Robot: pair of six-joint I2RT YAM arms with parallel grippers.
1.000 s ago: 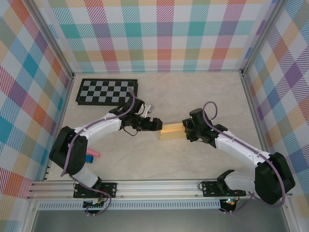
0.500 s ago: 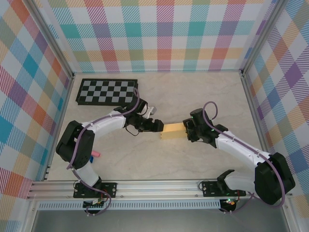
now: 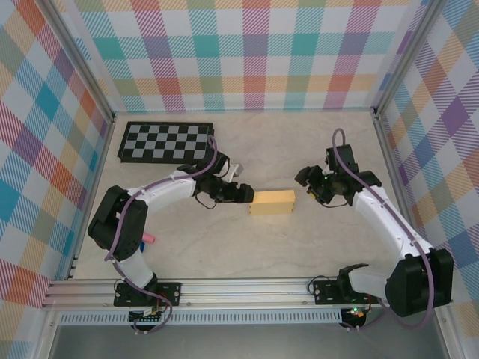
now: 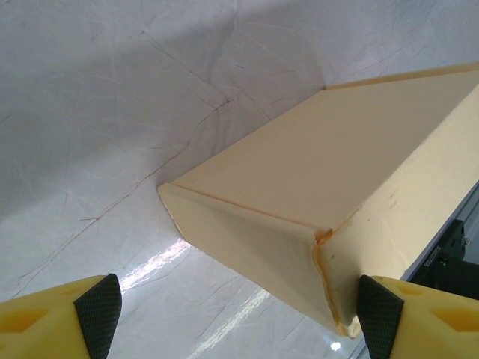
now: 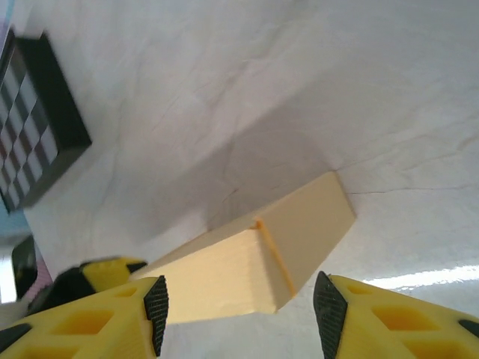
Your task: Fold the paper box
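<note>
- The paper box [image 3: 272,203] stands as a closed, flat-sided block. Its left end sits just in front of the left pincer [image 3: 243,194] and its right end lies a little way off from the right pincer [image 3: 305,179].
- The table [image 3: 299,142] carries the box between the two pincers, with bare marbled top beyond the right one.
- The checkerboard [image 3: 166,142] lies well behind the left pincer, toward the back wall, and plays no part here.
- Seen from its own wrist, the left pincer [image 4: 238,318] has its fingers spread wide. The near end of the box [image 4: 314,187] reaches between them. One corner is close to the right pad, while the left pad is clear of it, so nothing is clamped.
- Seen from its own wrist, the right pincer [image 5: 239,314] is also apart and holds nothing. The box [image 5: 247,269] lies ahead of its tips and is not touched.
- A small pink piece [image 3: 147,239] lies far to the left of the left pincer, near that arm's base.
- Progress, as I judge it: the walls, top and both ends are folded up, so the shaping looks nearly done. The corner seam by the left pincer gapes slightly, so that end flap may still need pressing home. I cannot tell whether the tabs are locked.
</note>
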